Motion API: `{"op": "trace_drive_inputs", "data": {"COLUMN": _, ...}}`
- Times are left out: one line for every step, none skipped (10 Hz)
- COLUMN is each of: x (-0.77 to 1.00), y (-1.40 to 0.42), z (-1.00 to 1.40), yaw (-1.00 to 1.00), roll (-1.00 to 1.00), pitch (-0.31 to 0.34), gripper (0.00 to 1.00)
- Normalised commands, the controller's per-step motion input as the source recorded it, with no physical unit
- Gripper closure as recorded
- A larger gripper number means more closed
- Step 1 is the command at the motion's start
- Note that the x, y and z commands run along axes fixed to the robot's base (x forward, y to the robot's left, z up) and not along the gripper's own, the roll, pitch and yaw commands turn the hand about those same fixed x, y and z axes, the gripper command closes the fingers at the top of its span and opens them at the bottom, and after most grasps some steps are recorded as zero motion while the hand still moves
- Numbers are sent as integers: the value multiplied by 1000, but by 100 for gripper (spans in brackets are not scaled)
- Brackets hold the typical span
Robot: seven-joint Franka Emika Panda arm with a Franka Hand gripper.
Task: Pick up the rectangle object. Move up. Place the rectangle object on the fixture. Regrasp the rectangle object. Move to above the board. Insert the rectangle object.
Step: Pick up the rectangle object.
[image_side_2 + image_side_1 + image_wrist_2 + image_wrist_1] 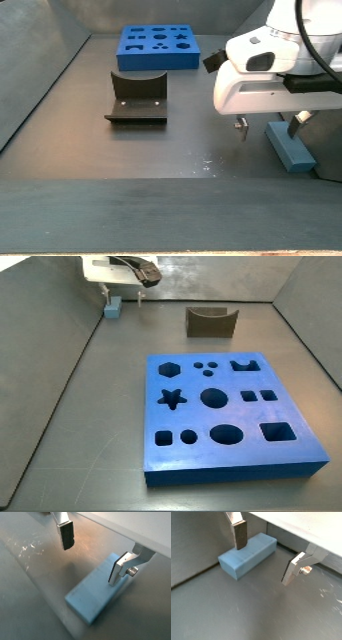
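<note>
Gripper (266, 558) hangs spread over the bar (248, 556) on the floor, one finger above it, the other off to its side, gripping nothing. Both wrist views show that gap; only the side views show the fixture (210, 321) and board (223, 411), well apart from the bar.

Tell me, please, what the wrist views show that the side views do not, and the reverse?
Only the wrist views: the end effector close up, open, with its fingers spread and the bar not gripped. Only the side views: the board and the fixture, both standing apart from the bar. Shared: the bar lying on the floor beneath the end effector.
</note>
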Motion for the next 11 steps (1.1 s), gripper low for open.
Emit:
{"op": "trace_drive_inputs", "data": {"x": -357, "y": 63, "z": 0, "yaw": -143, "roll": -63, "pitch": -351, "gripper": 0}}
{"op": "trace_drive_inputs", "data": {"x": 0, "y": 0, "z": 0, "yaw": 0, "roll": -6, "pitch": -11, "gripper": 0}}
{"op": "trace_drive_inputs", "data": {"x": 0, "y": 0, "z": 0, "yaw": 0, "roll": 0, "pitch": -69, "gripper": 0}}
{"op": "trace_drive_inputs", "data": {"x": 191, "y": -77, "z": -303, "yaw": 0, "roll": 0, "pitch": 0, "gripper": 0}}
{"op": "trace_drive_inputs", "data": {"x": 426, "y": -177, "z": -1000, "yaw": 0, "roll": 6, "pitch": 0, "gripper": 0}}
{"op": "trace_drive_inputs", "data": {"x": 371, "y": -51, "z": -1000, "yaw": 0, "roll": 0, "pitch": 0, "gripper": 0}}
{"op": "trace_drive_inputs", "data": {"x": 0, "y": 0, "z": 0, "yaw": 0, "roll": 17, "pitch": 0, "gripper": 0}}
{"op": "trace_drive_inputs", "data": {"x": 0, "y": 0, "z": -11, "yaw": 0, "roll": -29, "pitch": 0, "gripper": 0}}
{"op": "trace_drive_inputs", "data": {"x": -154, "y": 814, "z": -589, "yaw": 166, "roll": -543, "pitch": -103, "gripper": 0}}
{"op": "trace_drive_inputs", "data": {"x": -303, "y": 766, "z": -563, "yaw": 263, "roll": -580, "pitch": -157, "gripper": 0}}
{"op": "trace_drive_inputs", "data": {"x": -237, "y": 554, "z": 34, "yaw": 266, "roll": -766, "pitch": -377, "gripper": 0}}
